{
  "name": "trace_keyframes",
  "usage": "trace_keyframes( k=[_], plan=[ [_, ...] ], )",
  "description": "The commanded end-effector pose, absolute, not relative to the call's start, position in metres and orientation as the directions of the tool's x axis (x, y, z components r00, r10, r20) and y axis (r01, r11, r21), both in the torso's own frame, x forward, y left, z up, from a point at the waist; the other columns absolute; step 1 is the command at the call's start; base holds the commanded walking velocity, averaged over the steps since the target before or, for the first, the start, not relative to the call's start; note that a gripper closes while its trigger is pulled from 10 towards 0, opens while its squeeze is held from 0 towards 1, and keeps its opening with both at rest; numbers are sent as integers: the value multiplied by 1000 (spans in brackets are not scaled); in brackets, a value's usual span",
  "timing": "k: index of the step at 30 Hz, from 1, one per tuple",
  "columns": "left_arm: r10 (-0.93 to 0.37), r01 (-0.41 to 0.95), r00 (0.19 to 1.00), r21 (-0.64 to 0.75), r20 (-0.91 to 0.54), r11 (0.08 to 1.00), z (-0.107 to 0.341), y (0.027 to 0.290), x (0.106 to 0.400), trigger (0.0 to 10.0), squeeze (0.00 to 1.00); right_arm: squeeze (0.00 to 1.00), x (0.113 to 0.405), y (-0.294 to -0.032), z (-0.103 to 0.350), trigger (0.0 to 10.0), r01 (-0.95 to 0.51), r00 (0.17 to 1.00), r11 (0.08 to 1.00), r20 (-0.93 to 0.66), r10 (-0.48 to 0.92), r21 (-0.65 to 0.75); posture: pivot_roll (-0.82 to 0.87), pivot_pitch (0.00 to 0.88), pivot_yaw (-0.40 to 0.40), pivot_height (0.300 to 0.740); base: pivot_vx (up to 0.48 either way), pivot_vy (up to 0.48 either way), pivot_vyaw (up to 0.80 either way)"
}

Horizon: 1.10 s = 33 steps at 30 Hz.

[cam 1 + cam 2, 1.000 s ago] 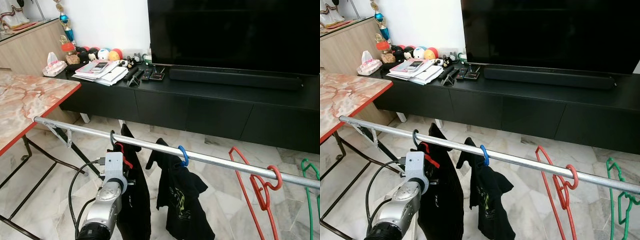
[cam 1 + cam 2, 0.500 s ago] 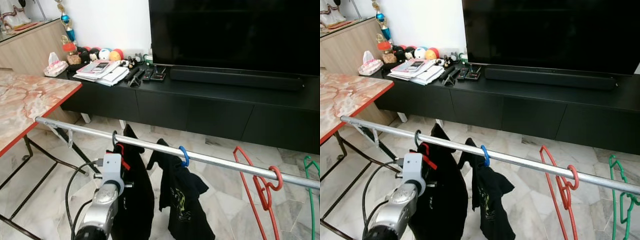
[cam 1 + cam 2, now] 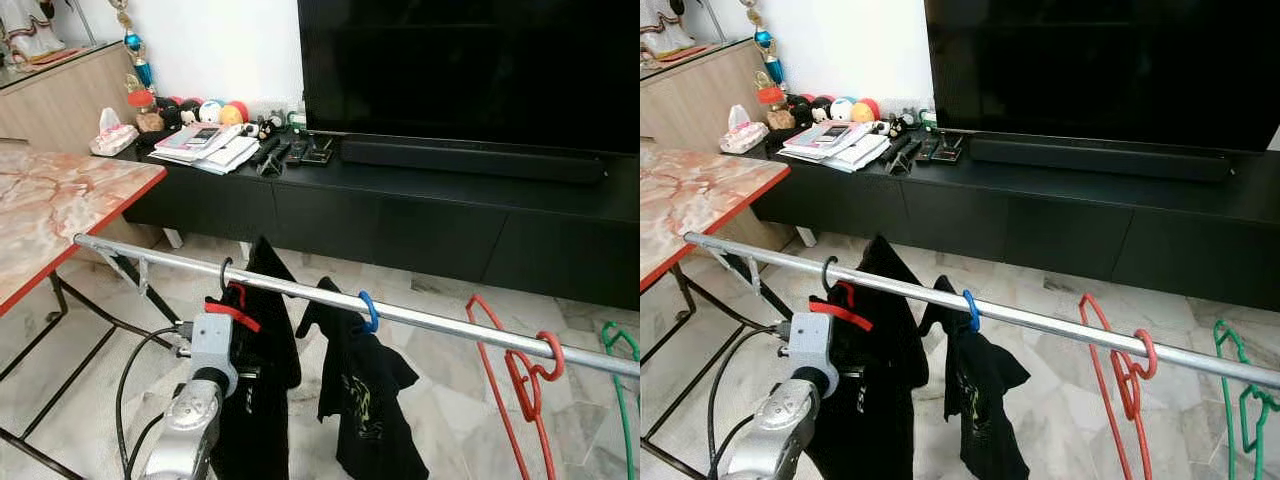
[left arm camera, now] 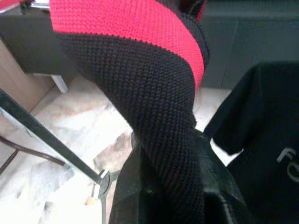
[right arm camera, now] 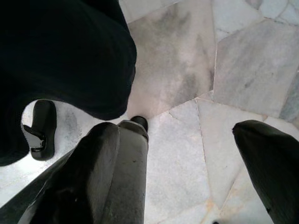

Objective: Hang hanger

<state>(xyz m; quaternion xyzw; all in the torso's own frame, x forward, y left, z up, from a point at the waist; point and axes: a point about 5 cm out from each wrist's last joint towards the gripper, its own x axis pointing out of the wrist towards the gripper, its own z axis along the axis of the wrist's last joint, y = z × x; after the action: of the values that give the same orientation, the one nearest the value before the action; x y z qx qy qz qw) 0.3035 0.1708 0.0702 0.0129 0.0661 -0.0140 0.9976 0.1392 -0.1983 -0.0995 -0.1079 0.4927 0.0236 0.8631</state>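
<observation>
1. Gripping a fold of black-and-red knit garment [image 4: 154, 93], the left gripper [image 4: 163, 196] has its two black fingers [image 4: 135, 186] pinched on the cloth — seen from the head, its silver arm rises just below the rail with the garment draped over the wrist.
2. From there, the black hanger hook [image 3: 224, 272] sits directly above the wrist, already looped over the metal rail [image 3: 420, 320]; the garment [image 3: 262, 340] hangs straight down from it.
3. The rail's long axis runs from the robot's left, near the marble table [image 3: 50, 200], down toward its right — so any slide of the hanger would follow that line.
4. Next along the rail, on the right: a blue hook [image 3: 369, 310] carrying a black T-shirt [image 3: 365, 400], then a bare red hanger [image 3: 525, 380] and a green one [image 3: 620, 350] at the edge.
5. The left arm is clearly the nearer one; I judge that letting go is what remains.
6. The right gripper [image 5: 187, 163] hangs over the marble floor [image 5: 187, 70] with fingers spread wide, holding nothing.
</observation>
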Motion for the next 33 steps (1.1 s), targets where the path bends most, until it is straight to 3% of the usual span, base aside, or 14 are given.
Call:
trace_keyframes(
  k=[1,12,13,14,15,16,33],
  plan=[
    [-24,26,997,29,-73,999,81,176,304,0,0,0,133,-196,-102,10000,-148,490,977,-869,-61,-152,-17,0,68,740,0,0,0],
    [-90,114,985,167,-144,979,59,184,272,0,0,0,135,-195,-102,10000,-141,496,979,-866,-61,-150,-3,23,68,740,0,0,0],
    [-82,108,985,165,-152,980,56,186,269,1059,0,0,135,-195,-102,10000,-141,496,979,-866,-61,-149,-3,26,68,740,0,0,0],
    [-77,102,985,160,-154,982,56,187,267,3804,0,0,135,-195,-102,10000,-140,496,979,-866,-61,-149,-2,29,69,740,0,0,0],
    [-74,97,986,154,-149,983,57,188,265,7843,0,0,135,-195,-102,10000,-140,496,979,-866,-60,-149,1,31,68,740,0,0,0],
    [-78,97,988,141,-134,985,60,188,264,10000,0,0,136,-195,-101,10000,-139,496,979,-866,-60,-148,5,33,68,740,0,0,0],
    [-109,121,988,104,-114,987,65,175,259,10000,0,0,137,-195,-101,10000,-133,500,980,-864,-62,-148,-2,38,72,740,0,0,0]
  ],
)
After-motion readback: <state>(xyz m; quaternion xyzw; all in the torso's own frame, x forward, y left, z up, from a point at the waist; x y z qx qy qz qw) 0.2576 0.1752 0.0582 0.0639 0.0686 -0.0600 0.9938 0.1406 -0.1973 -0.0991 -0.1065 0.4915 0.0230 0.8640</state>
